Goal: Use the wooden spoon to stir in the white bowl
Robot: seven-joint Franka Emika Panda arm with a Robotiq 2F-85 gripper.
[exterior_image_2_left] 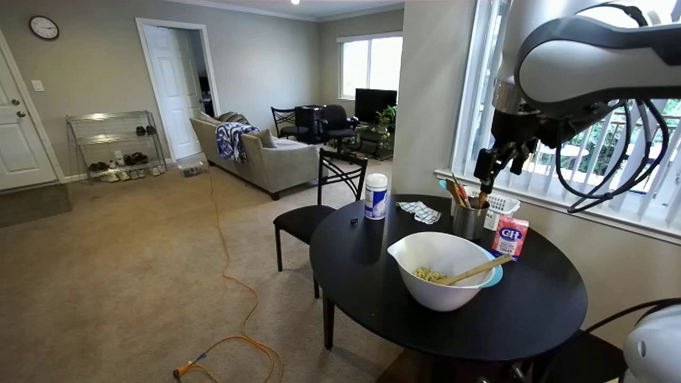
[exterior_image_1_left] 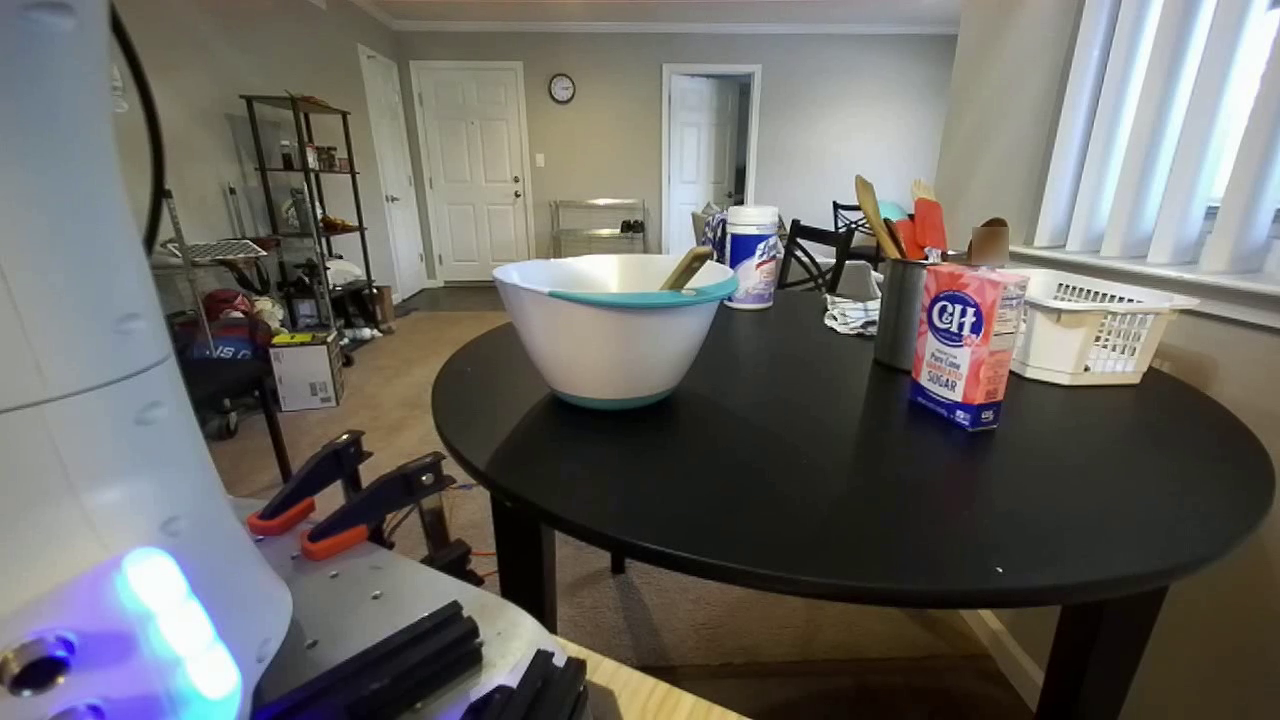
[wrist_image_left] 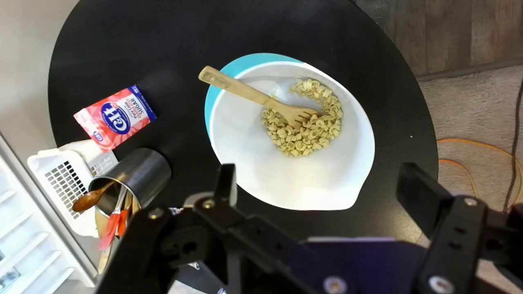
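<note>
The white bowl (exterior_image_1_left: 615, 340) (exterior_image_2_left: 441, 299) (wrist_image_left: 347, 183) stands upright on the black round table, with a teal rim section and pale spiral pasta (wrist_image_left: 300, 139) (exterior_image_2_left: 427, 274) inside. The wooden spoon (exterior_image_1_left: 688, 269) (exterior_image_2_left: 476, 271) (wrist_image_left: 245, 90) leans in it. Its fork-like slotted end rests in the pasta and its handle sticks out over the teal rim. My gripper (exterior_image_2_left: 500, 171) (wrist_image_left: 319, 179) is open and empty, high above the table and apart from the bowl and spoon. In the wrist view the bowl and spoon lie ahead of the fingers. The gripper is out of view in an exterior view.
Beside the bowl stand a pink sugar box (exterior_image_1_left: 950, 340) (exterior_image_2_left: 509, 238) (wrist_image_left: 116, 118), a metal holder with upright utensils (exterior_image_2_left: 469, 223) (wrist_image_left: 145, 171) and a white basket (exterior_image_1_left: 1090, 330) (wrist_image_left: 61, 179). A blue-labelled canister (exterior_image_2_left: 376, 196) and a checked cloth (exterior_image_2_left: 420, 211) are also on the table (exterior_image_2_left: 537, 308).
</note>
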